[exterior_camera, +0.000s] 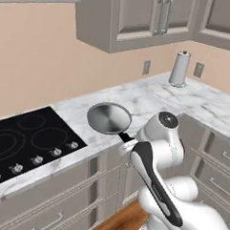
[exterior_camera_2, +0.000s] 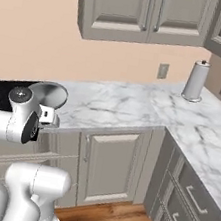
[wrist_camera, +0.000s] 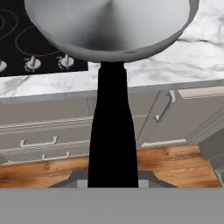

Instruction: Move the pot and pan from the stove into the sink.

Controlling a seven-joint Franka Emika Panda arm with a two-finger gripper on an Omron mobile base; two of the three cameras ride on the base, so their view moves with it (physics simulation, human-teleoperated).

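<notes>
The pan [exterior_camera: 109, 118] is a shallow round grey metal dish with a long black handle [wrist_camera: 112, 131], and it hangs in the air over the marble counter just right of the stove [exterior_camera: 25, 138]. My gripper [exterior_camera: 127, 139] is shut on the handle's end, at the counter's front edge. In the right base view the pan [exterior_camera_2: 51, 94] shows above my wrist, with the gripper [exterior_camera_2: 48, 117] under it. The hand view looks along the handle to the pan bowl [wrist_camera: 111, 26]. The stove is a black glass cooktop with ring burners and silver knobs [exterior_camera: 54, 152]. The pot and the sink are out of view.
A marble counter [exterior_camera_2: 133, 106] runs right and turns a corner, with a paper towel roll [exterior_camera: 179, 68] standing near the back wall. Upper cabinets [exterior_camera_2: 148, 14] hang above. Lower drawers and cabinet doors [exterior_camera_2: 107, 162] stand below the counter, over a wood floor.
</notes>
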